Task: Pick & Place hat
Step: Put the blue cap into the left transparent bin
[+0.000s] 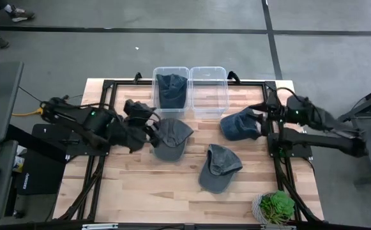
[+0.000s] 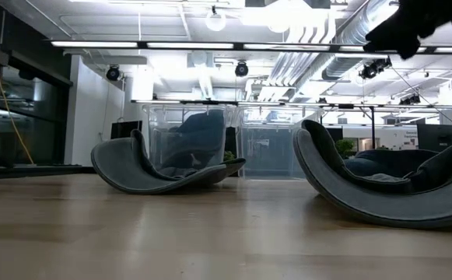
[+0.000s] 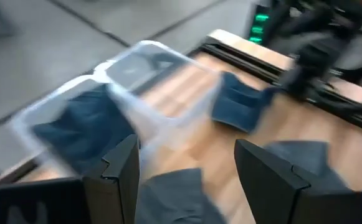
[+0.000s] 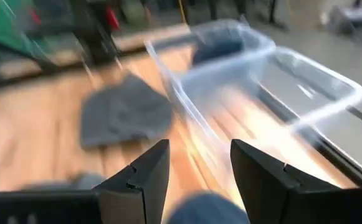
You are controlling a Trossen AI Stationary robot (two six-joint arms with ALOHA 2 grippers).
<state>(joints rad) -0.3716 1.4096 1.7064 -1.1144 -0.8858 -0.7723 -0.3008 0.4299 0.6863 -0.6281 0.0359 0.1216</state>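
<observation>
Three loose dark caps are seen on the wooden table from above: one hat left of centre, just beside the left gripper; a second cap nearer the front edge; a third cap at the right, beside the right gripper. Two clear bins stand side by side at the far edge; a fourth cap lies in the left bin, while the right bin holds nothing visible.

Only in the wrist views is the finger spacing shown: both grippers are parted, with nothing between the fingers. From table height, two caps are seen resting on the wood. A potted plant stands at the front right corner.
</observation>
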